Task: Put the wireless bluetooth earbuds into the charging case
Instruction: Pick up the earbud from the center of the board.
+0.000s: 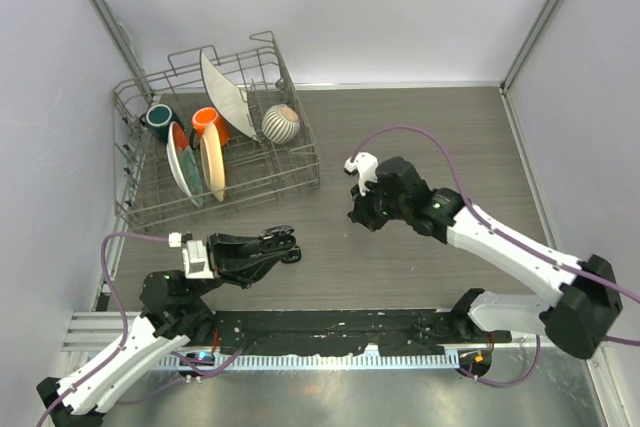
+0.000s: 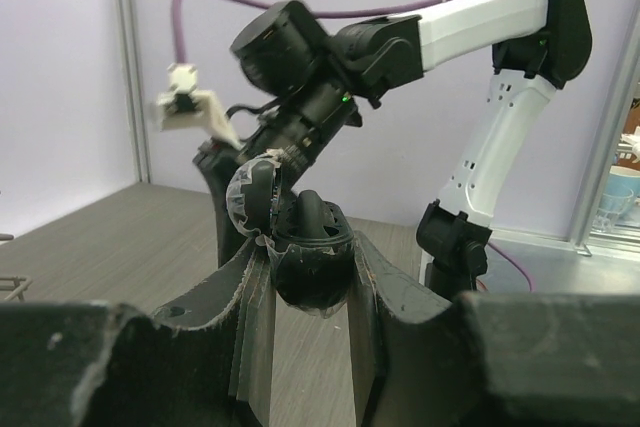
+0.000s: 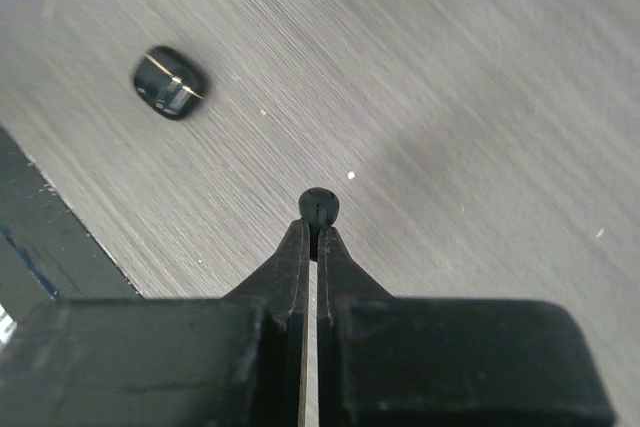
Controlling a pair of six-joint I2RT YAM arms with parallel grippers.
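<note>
My left gripper [image 1: 283,244] is shut on the black charging case [image 2: 311,277] and holds it above the table. The case's lid [image 2: 250,197] is hinged open to the left. A dark rounded piece [image 2: 312,213] stands in the case's well; I cannot tell whether it is an earbud. My right gripper [image 1: 360,215] hovers right of the case. In the right wrist view the right gripper [image 3: 318,229] is shut on a tiny glossy black earbud [image 3: 320,206], pinched by its stem above the table.
A closed black pebble-shaped case [image 3: 170,82] with a bright seam lies on the wood table, near its dark front edge [image 3: 40,247]. A wire dish rack [image 1: 290,162] with plates and cups stands at the back left. The right arm [image 2: 480,27] fills the space beyond the held case.
</note>
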